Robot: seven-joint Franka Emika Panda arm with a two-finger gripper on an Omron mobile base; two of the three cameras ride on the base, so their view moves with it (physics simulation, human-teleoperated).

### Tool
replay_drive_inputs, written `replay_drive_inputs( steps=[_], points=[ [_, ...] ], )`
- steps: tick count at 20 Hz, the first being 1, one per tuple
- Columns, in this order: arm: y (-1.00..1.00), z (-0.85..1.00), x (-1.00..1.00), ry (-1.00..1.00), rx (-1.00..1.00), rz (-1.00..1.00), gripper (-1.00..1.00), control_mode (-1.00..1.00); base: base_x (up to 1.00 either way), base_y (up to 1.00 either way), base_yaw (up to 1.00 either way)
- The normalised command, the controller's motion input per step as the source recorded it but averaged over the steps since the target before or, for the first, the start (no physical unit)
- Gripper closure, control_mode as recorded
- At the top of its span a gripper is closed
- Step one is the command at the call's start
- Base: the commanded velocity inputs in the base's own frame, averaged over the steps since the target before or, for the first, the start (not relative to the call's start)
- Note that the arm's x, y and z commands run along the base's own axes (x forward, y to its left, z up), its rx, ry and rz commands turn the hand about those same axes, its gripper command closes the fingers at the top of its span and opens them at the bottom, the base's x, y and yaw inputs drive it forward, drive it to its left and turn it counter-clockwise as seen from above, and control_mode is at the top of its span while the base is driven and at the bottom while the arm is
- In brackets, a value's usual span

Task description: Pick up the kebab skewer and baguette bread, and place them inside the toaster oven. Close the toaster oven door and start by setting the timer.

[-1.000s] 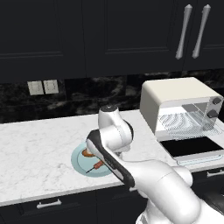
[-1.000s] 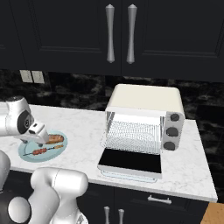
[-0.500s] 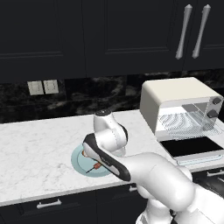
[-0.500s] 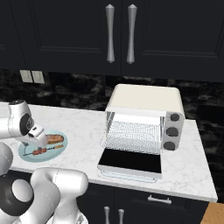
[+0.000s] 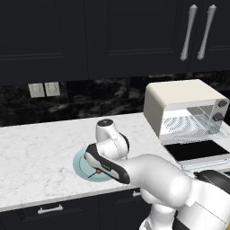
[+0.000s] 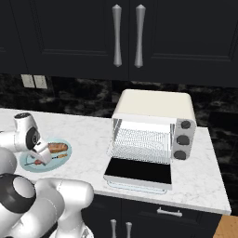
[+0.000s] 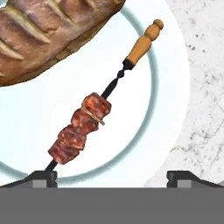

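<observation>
The kebab skewer (image 7: 81, 128) lies on a pale blue plate (image 7: 144, 131), its reddish meat chunks close above my fingertips and its wooden handle pointing away. The baguette bread (image 7: 48, 30) rests on the same plate beyond it, apart from the skewer. My gripper (image 7: 112, 178) hovers low over the skewer, open, with nothing between its wide-set fingers. From the right base view the gripper (image 6: 41, 158) hangs over the plate (image 6: 62, 157) beside the baguette bread (image 6: 58, 148). The cream toaster oven (image 6: 153, 125) stands to the right, and the toaster oven door (image 6: 138, 171) lies folded down flat.
The plate (image 5: 81, 161) sits near the front edge of the white marble counter (image 5: 36, 152). Dark wall cabinets (image 5: 112, 36) hang above, and two outlets (image 5: 44, 89) sit on the black backsplash. The toaster oven (image 5: 184, 105) occupies the counter's right end.
The hand has sunk lower over the plate and closed in on the skewer. Its jaws stayed wide. Skewer, bread and oven have not moved.
</observation>
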Motion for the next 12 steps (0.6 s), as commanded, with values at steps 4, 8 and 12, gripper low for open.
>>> replay_drive_inputs(
  steps=[4,8,12],
  points=[
    [0.05,-0.17,0.24,0.0,0.0,-0.12,-1.0,-1.0,0.0,0.0,0.0],
    [0.15,-0.15,0.26,0.0,0.0,-0.1,-1.0,-1.0,0.0,0.0,0.0],
    [0.29,-0.05,0.31,0.0,0.0,-0.07,-1.0,-1.0,0.0,0.0,0.0]
  ],
)
